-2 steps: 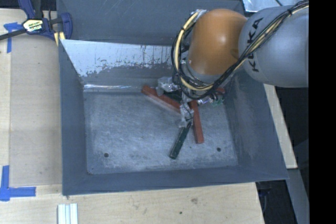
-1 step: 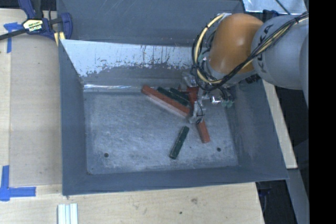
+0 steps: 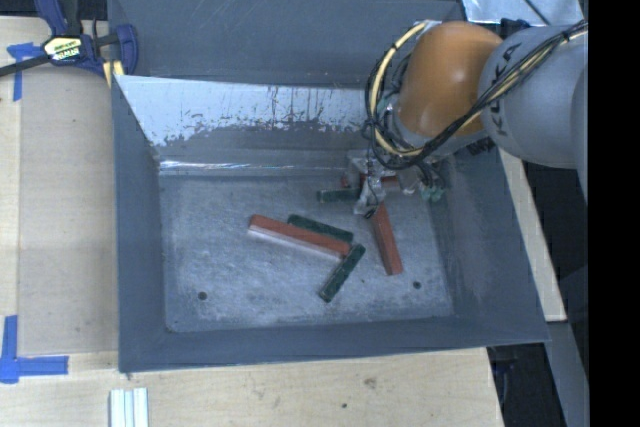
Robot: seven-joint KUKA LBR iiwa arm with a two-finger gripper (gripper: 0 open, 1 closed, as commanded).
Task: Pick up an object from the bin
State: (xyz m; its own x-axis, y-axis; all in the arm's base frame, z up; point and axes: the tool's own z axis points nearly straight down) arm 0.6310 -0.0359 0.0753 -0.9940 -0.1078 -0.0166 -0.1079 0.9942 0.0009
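Hand (image 3: 369, 197) in bin (image 3: 139, 245) — low, by brn stick (image 3: 388, 243)

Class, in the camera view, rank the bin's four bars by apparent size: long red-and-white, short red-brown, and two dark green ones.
1. Long red-and-white bar, clearly largest.
2. Short red-brown bar, lower dark green bar and upper dark green bar: too alike to rank.
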